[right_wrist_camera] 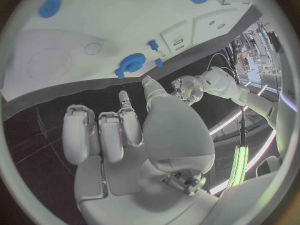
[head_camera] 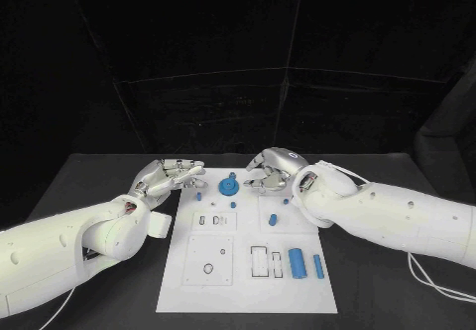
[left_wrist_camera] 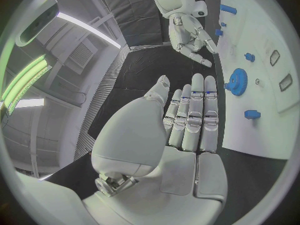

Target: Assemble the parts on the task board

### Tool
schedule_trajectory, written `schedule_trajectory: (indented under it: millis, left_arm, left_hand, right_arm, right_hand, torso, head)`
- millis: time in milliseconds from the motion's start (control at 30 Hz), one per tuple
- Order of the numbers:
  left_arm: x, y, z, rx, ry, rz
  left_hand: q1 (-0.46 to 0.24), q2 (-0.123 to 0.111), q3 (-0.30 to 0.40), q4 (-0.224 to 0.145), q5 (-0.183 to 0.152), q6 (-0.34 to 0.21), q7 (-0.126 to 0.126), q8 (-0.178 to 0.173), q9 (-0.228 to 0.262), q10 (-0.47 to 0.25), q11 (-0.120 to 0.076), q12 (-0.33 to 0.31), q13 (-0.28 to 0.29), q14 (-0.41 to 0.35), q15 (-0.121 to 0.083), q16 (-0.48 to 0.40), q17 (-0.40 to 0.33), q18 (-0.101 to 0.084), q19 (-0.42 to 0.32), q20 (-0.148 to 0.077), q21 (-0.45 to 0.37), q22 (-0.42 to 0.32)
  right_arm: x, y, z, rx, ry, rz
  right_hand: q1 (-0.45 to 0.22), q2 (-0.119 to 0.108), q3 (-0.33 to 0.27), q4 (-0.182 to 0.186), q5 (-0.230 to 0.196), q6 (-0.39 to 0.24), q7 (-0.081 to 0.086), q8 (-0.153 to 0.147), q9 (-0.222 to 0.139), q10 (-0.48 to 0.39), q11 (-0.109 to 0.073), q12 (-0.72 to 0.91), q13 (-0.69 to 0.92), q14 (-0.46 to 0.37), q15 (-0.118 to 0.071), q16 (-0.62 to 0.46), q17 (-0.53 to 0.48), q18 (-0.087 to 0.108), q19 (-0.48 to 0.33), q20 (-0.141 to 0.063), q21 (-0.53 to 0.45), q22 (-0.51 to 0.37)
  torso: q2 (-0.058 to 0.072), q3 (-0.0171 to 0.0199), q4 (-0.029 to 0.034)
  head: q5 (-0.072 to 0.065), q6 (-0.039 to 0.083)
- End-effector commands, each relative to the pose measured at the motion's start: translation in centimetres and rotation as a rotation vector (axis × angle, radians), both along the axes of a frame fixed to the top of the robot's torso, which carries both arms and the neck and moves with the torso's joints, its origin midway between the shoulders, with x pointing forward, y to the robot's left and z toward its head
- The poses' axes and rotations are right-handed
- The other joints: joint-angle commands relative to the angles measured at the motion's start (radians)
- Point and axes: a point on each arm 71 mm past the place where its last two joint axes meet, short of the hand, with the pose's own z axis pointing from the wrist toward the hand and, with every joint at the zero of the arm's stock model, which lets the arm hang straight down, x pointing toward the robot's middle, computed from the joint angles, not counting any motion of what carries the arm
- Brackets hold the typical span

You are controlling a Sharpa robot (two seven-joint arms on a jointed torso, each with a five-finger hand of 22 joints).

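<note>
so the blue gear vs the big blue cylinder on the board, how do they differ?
The blue gear is a round, toothed disc; the big blue cylinder is a smooth, long bar. The gear sits at the far end of the task board, between the two hands; the cylinder lies on its side at the near end, beside a slimmer blue bar, away from both hands. Both are blue, and neither is held.

dim backdrop, bright board, edges perhaps warped.
</note>
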Motion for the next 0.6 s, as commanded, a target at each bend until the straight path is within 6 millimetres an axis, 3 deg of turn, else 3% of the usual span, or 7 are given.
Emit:
schedule_trajectory:
  millis: [33, 200, 400, 467, 500, 567, 600]
  left_arm:
    - [0.0, 0.0, 0.2, -0.003, -0.010, -0.005]
    - [0.1, -0.1, 0.1, -0.002, -0.010, -0.005]
    - [0.3, -0.4, 0.1, -0.006, -0.013, -0.012]
    - [0.3, -0.5, 0.1, -0.006, -0.013, -0.014]
    - [0.3, -0.6, 0.0, -0.007, -0.012, -0.015]
    - [0.4, -0.7, 0.0, -0.007, -0.012, -0.016]
    - [0.4, -0.7, 0.0, -0.008, -0.012, -0.017]
  left_hand:
    - [0.000, 0.008, -0.002, -0.004, 0.002, 0.004, 0.006, -0.005, -0.001, 0.002, 0.003, -0.006, -0.002, -0.001, 0.002, -0.004, 0.001, 0.013, 0.003, 0.004, -0.007, -0.002]
    - [0.000, 0.009, -0.001, -0.005, 0.002, 0.004, 0.005, -0.005, -0.001, 0.003, 0.003, -0.007, -0.002, -0.001, 0.002, -0.005, 0.002, 0.013, 0.004, 0.004, -0.007, -0.002]
    - [0.002, 0.010, 0.000, -0.008, 0.002, 0.007, 0.003, -0.006, -0.001, 0.007, 0.001, -0.008, -0.001, 0.000, 0.001, -0.006, 0.003, 0.013, 0.004, 0.004, -0.007, -0.002]
    - [0.002, 0.011, 0.001, -0.008, 0.002, 0.009, 0.002, -0.005, 0.000, 0.009, 0.000, -0.008, -0.001, 0.001, 0.001, -0.007, 0.004, 0.013, 0.004, 0.003, -0.007, -0.003]
    - [0.002, 0.011, 0.001, -0.009, 0.002, 0.010, 0.002, -0.005, 0.000, 0.010, 0.000, -0.008, -0.001, 0.001, 0.001, -0.007, 0.005, 0.013, 0.004, 0.003, -0.008, -0.003]
    - [0.002, 0.011, 0.001, -0.009, 0.002, 0.011, 0.001, -0.005, 0.000, 0.012, -0.001, -0.008, -0.001, 0.001, 0.000, -0.008, 0.005, 0.013, 0.005, 0.003, -0.008, -0.003]
    - [0.002, 0.012, 0.001, -0.009, 0.002, 0.011, 0.001, -0.005, 0.000, 0.012, -0.001, -0.008, -0.001, 0.001, 0.000, -0.008, 0.005, 0.013, 0.005, 0.003, -0.008, -0.003]
  right_arm:
    - [-0.8, -1.7, 0.9, 0.177, 0.017, 0.038]
    - [-1.2, -6.4, 0.5, 0.183, 0.110, 0.020]
    - [-1.0, -9.9, 0.1, 0.181, 0.154, 0.025]
    - [-0.7, -10.9, 0.0, 0.182, 0.157, 0.012]
    - [-0.6, -11.4, -0.1, 0.181, 0.157, 0.004]
    - [-0.3, -12.2, -0.2, 0.179, 0.156, -0.011]
    - [-0.2, -12.6, -0.3, 0.177, 0.155, -0.019]
  right_hand:
    - [0.018, 0.000, 0.002, -0.014, 0.009, 0.010, 0.000, 0.003, 0.000, -0.006, -0.004, -0.004, 0.106, 0.082, -0.001, 0.002, 0.147, -0.018, -0.001, 0.001, 0.001, 0.014]
    - [0.057, 0.001, 0.002, -0.046, 0.012, 0.012, 0.000, 0.002, -0.001, -0.013, -0.005, -0.015, 0.097, 0.082, -0.002, 0.003, 0.148, -0.018, -0.003, 0.000, -0.001, 0.013]
    - [0.104, 0.005, 0.011, -0.083, 0.011, 0.011, 0.000, -0.001, -0.002, -0.029, -0.006, -0.041, 0.076, 0.082, -0.002, 0.002, 0.149, -0.017, -0.006, -0.001, -0.003, 0.008]
    - [0.111, 0.004, 0.011, -0.090, 0.010, 0.010, 0.001, -0.002, -0.002, -0.031, -0.005, -0.044, 0.074, 0.082, -0.002, 0.002, 0.148, -0.017, -0.007, -0.001, -0.004, 0.005]
    - [0.113, 0.003, 0.011, -0.092, 0.010, 0.010, 0.001, -0.002, -0.002, -0.032, -0.005, -0.045, 0.074, 0.082, -0.002, 0.002, 0.148, -0.017, -0.007, -0.001, -0.005, 0.005]
    - [0.116, 0.002, 0.011, -0.096, 0.009, 0.008, 0.001, -0.003, -0.002, -0.032, -0.005, -0.045, 0.073, 0.082, -0.002, 0.002, 0.149, -0.017, -0.008, -0.001, -0.005, 0.004]
    - [0.116, 0.002, 0.011, -0.096, 0.009, 0.008, 0.001, -0.003, -0.003, -0.032, -0.005, -0.045, 0.073, 0.082, -0.002, 0.002, 0.149, -0.017, -0.008, -0.001, -0.005, 0.004]
  torso:
    - [-0.004, 0.0033, -0.0108]
    - [-0.010, 0.0081, -0.0216]
    - [-0.009, 0.0141, -0.0246]
    - [-0.011, 0.0123, -0.0258]
    - [-0.011, 0.0131, -0.0266]
    - [-0.009, 0.0114, -0.0231]
    - [-0.009, 0.0127, -0.0232]
  head:
    - [-0.003, 0.004]
    - [-0.005, 0.005]
    - [-0.017, 0.011]
    - [-0.020, 0.010]
    - [-0.021, 0.011]
    - [-0.025, 0.012]
    - [-0.025, 0.012]
